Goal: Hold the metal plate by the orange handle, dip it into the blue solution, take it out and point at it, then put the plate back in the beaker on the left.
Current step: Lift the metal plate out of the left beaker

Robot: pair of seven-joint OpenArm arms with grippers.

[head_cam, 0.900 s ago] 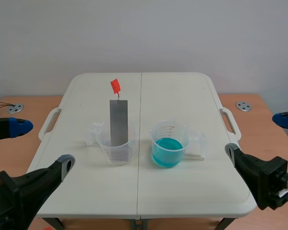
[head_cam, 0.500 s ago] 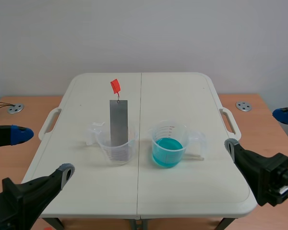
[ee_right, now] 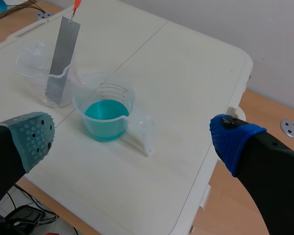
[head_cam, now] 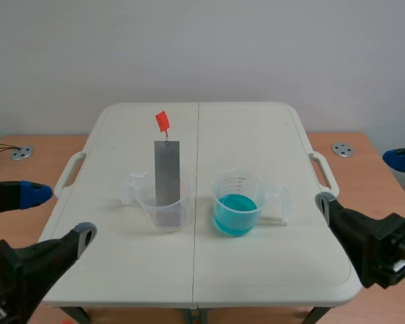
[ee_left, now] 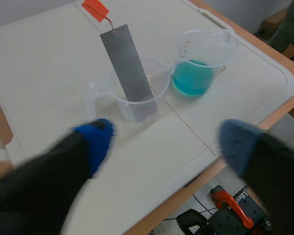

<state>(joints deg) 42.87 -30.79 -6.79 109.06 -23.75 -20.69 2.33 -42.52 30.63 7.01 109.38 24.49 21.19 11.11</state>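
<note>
Flat grey metal plate (head_cam: 167,172) leans in clear plastic left beaker (head_cam: 163,208), orange handle (head_cam: 162,121) raised above rim, accessible; left gripper (ee_left: 166,144) and right gripper (ee_right: 133,137) hang back, fingers apart, nothing held

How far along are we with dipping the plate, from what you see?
Nothing looks done: the grey metal plate with its orange handle stands in the clear plastic beaker on the left, apart from the beaker of blue solution. Nothing is in hand: the left gripper and right gripper are open, near the table's left and right edges. Left: grasp, dip, lift out, point, return.
</note>
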